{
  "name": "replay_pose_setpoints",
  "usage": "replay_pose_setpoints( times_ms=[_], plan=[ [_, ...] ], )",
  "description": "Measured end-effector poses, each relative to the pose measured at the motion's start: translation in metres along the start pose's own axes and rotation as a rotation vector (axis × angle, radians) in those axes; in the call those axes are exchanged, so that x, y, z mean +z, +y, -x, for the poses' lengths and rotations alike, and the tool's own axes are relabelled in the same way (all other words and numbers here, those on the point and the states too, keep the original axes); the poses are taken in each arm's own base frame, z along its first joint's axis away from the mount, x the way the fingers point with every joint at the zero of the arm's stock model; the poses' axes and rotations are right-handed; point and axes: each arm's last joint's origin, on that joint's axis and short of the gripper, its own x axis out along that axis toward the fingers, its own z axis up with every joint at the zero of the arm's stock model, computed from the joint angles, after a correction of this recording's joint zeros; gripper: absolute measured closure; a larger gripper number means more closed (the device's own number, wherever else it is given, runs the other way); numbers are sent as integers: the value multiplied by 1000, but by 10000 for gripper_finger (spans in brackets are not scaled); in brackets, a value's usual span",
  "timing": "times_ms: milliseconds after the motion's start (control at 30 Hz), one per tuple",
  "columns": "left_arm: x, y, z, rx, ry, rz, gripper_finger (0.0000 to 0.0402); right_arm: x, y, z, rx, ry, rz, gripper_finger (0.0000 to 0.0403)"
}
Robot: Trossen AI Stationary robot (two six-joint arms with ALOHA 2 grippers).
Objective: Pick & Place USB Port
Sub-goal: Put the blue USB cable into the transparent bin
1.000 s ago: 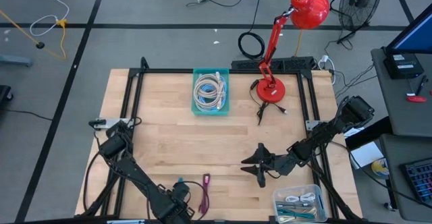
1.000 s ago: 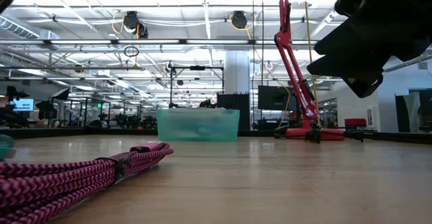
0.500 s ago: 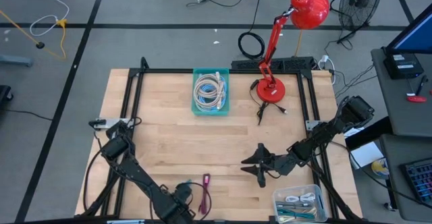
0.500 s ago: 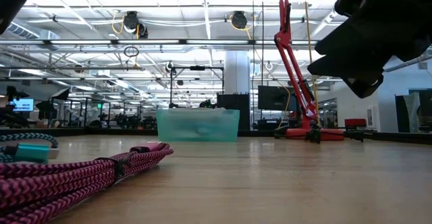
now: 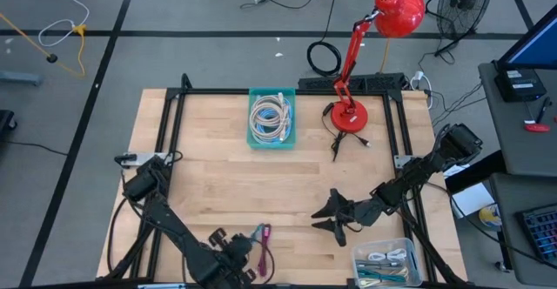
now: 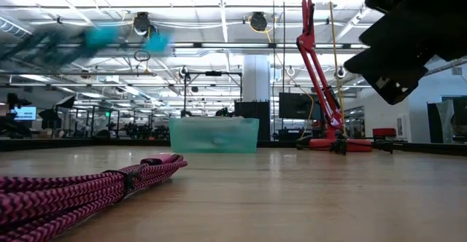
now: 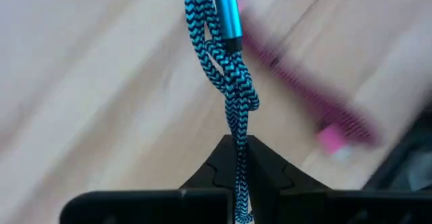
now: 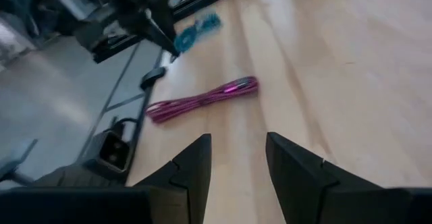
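A blue braided USB cable [image 7: 229, 82] with a metallic blue plug [image 7: 226, 15] is bundled, and my left gripper [image 7: 237, 158] is shut on it at the table's near left [image 5: 246, 244]. In the low view the cable [image 6: 95, 38] shows blurred, high above the wood. A pink braided cable [image 5: 264, 245] lies flat on the table just right of that gripper. My right gripper [image 5: 335, 217] hovers open over the near right part of the table, its fingers [image 8: 196, 163] apart with nothing between them. My left gripper pinches one of the blue cable's braided strands [image 7: 236, 140] between its two fingers, at the bundle's end away from the plug. Only one strand runs through the pinch. The bundle reaches out beyond the fingertips, plug end farthest away, lifted clear of the table.
A teal bin [image 5: 271, 119] of white cables stands at the far middle. A red desk lamp [image 5: 351, 115] stands at the far right. A clear box [image 5: 383, 263] of cables sits at the near right corner. A black frame [image 5: 170, 124] borders the table.
My left gripper has shut on the blue cable and risen with it. The cable lay on the table beside the pink one half a second ago and is now lifted clear, moving fast enough to blur. The pink cable has stayed where it was.
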Motion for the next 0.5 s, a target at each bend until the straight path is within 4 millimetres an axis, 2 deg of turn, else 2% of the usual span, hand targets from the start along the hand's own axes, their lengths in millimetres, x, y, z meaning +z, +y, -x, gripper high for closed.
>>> replay_pose_setpoints(
  times_ms=[200,333,500],
  plan=[
    [15,-33,20,-259,-418,-255,391,1,4,1,52,-8,40,271],
    [45,-55,24,-443,-517,-407,391,2,4,1,50,-12,41,271],
    [87,-61,21,-593,-584,-462,391,1,4,1,50,-8,43,271]
  ],
)
